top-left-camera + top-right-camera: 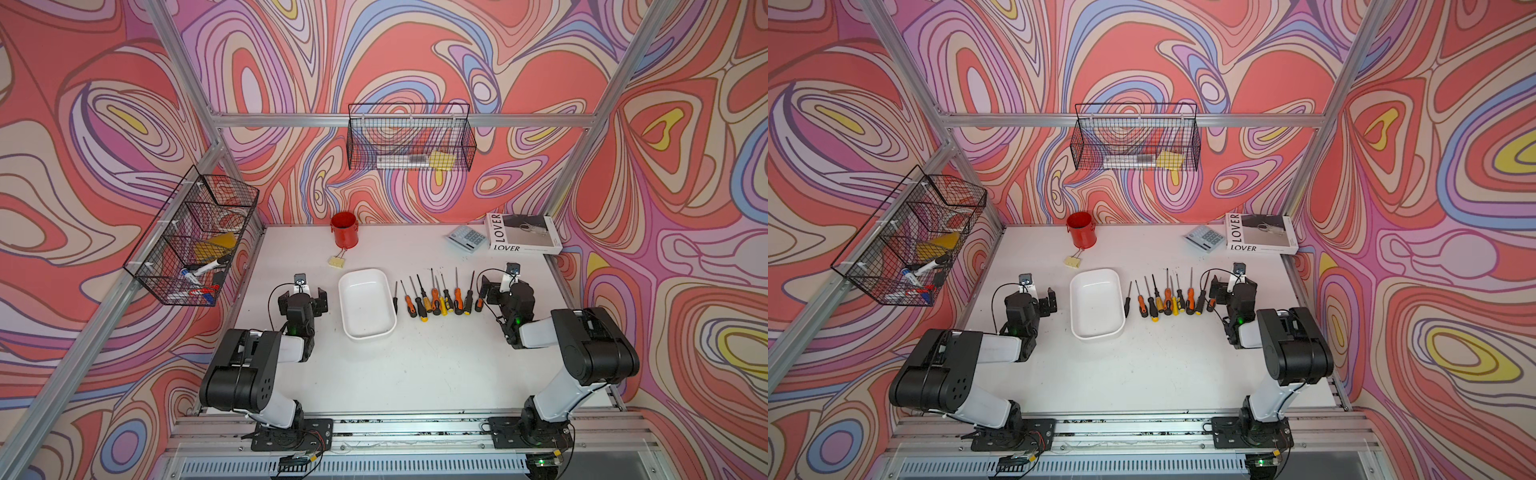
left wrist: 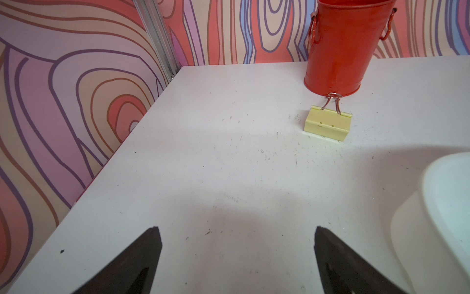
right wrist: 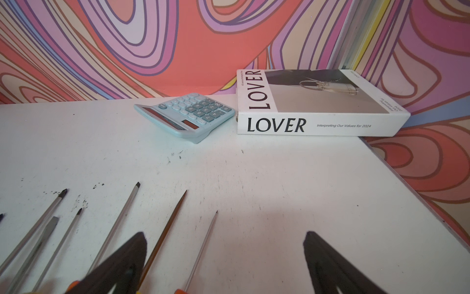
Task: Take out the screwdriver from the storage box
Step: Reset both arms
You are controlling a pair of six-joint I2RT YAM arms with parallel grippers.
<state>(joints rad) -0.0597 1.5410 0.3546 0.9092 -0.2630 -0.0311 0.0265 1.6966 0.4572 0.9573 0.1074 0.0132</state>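
Observation:
The white storage box (image 1: pixel 365 305) (image 1: pixel 1096 303) stands mid-table, and nothing shows inside it. Several screwdrivers (image 1: pixel 436 297) (image 1: pixel 1167 297) with orange, yellow and black handles lie in a row on the table just right of the box. My left gripper (image 1: pixel 302 292) (image 2: pixel 236 229) is open over bare table to the left of the box (image 2: pixel 445 203). My right gripper (image 1: pixel 505 286) (image 3: pixel 225 233) is open at the right end of the row. In the right wrist view, a thin screwdriver shaft (image 3: pixel 203 244) lies on the table between its fingers.
A red cup (image 1: pixel 344 230) and a yellow binder clip (image 1: pixel 336 261) sit behind the box. A blue calculator (image 1: pixel 467 238) and a book (image 1: pixel 521 233) lie at the back right. Black wire baskets hang on the back wall (image 1: pixel 409 137) and the left wall (image 1: pixel 191 237).

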